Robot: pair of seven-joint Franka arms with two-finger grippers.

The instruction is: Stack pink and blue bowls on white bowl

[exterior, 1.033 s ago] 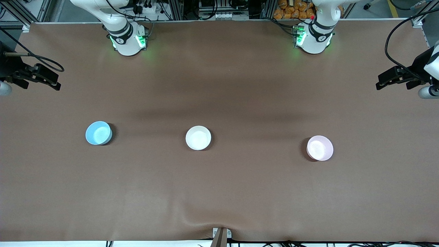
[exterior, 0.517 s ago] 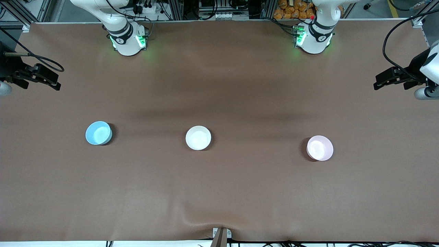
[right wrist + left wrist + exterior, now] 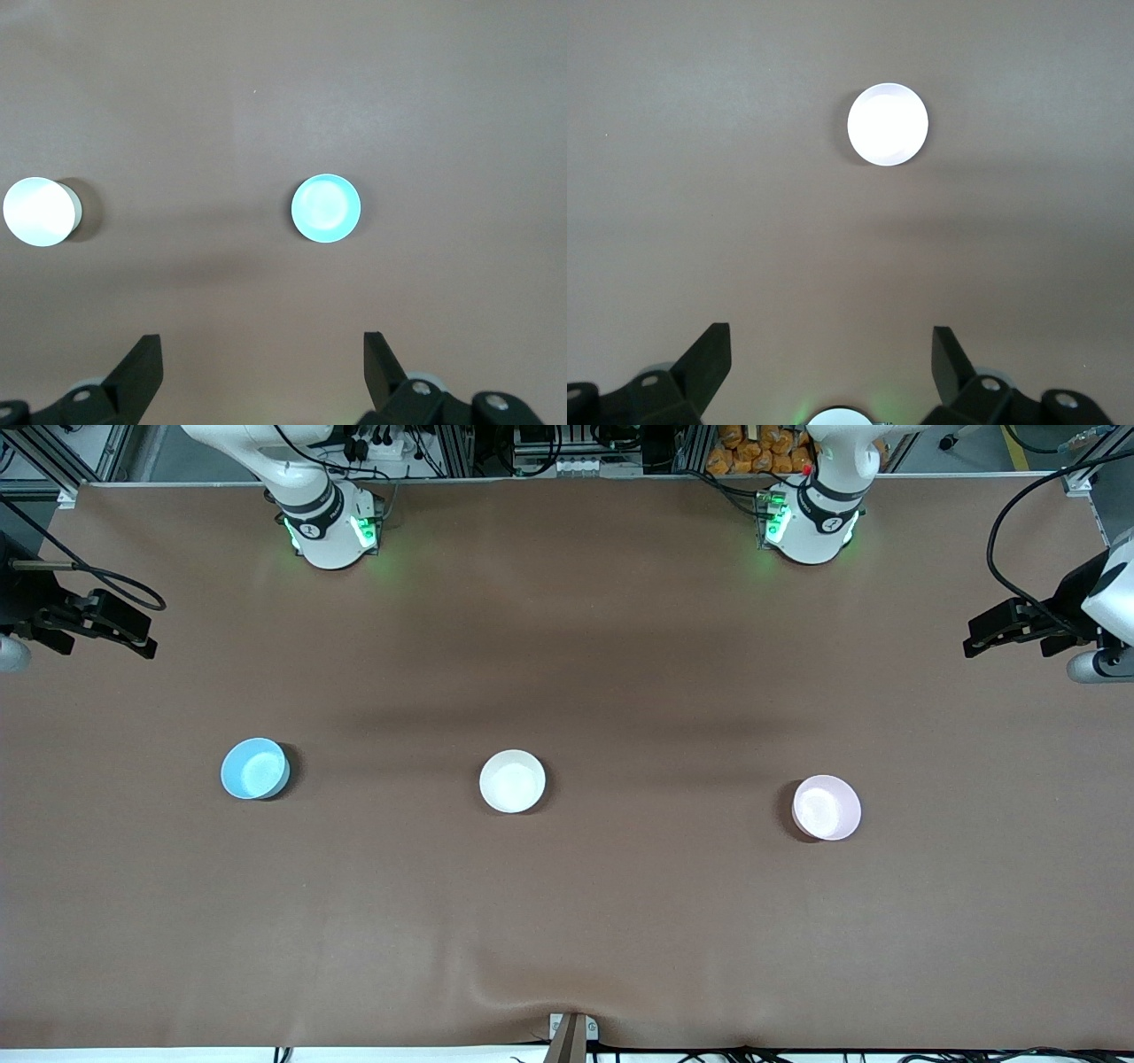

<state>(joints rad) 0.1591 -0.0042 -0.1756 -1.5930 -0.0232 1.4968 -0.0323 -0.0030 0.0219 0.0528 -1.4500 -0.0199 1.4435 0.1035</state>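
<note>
Front view gives me the layout: three bowls strung in a loose row across the middle of the brown desk (image 3: 567, 921), none touching. My white bowl (image 3: 512, 780) sits in the centre, the blue bowl (image 3: 254, 768) is well off toward the right arm's end, and the pink bowl (image 3: 826, 807) is well off toward the left arm's end, a touch nearer the front camera than the other two. Nothing is stacked yet, so I'd call this the very start.

My left gripper (image 3: 1010, 631) hangs high over its own end of the desk, jaws spread wide and empty in the left wrist view, where the pink bowl (image 3: 888, 124) shows out ahead, roughly centred between the fingers. The right gripper (image 3: 106, 624) hangs over its end of the desk, jaws released too, with the blue bowl (image 3: 326, 207) centred ahead and the white bowl (image 3: 39, 212) off to one side.

So each arm is nearer its own coloured bowl. The bowls are round with no long axis, so any approach angle suits. Open desk surrounds them all, and the edges are well away.
</note>
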